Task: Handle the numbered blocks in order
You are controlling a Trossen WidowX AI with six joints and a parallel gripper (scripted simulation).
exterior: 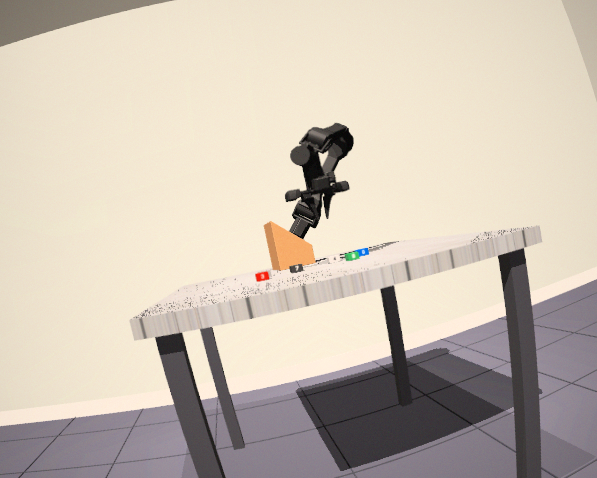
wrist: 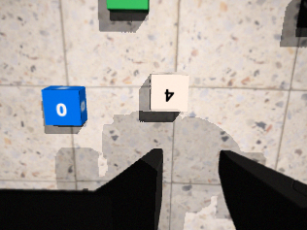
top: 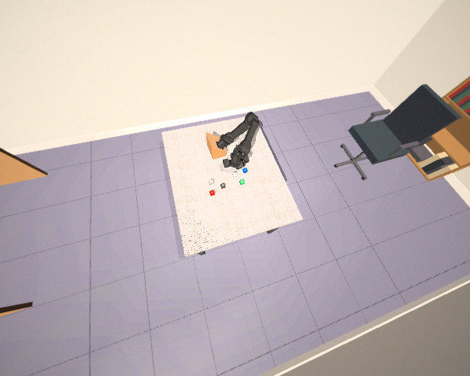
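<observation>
My gripper [wrist: 190, 159] [top: 239, 165] is open, its fingers partly apart with nothing between them. It is above the table, near the white block [wrist: 169, 92] [top: 235, 175] [exterior: 334, 258], which shows a 4. The blue block [wrist: 61, 107] [top: 245, 170] [exterior: 362, 251] shows a 0. The green block [wrist: 127, 4] [top: 242, 182] [exterior: 352, 255] has a digit too small to read surely. The black block [top: 223, 185] [exterior: 296, 268] shows a 7. The red block [top: 212, 193] [exterior: 262, 276] shows a 3. Another pale block [top: 211, 181] lies behind the red one, its digit unreadable.
An orange wedge-shaped thing [top: 213, 147] [exterior: 288, 250] stands on the table [top: 243, 214] [exterior: 216, 305] beside the arm's base. A dark office chair [top: 379, 135] and a bookshelf [top: 453, 141] are off to the right in the top view.
</observation>
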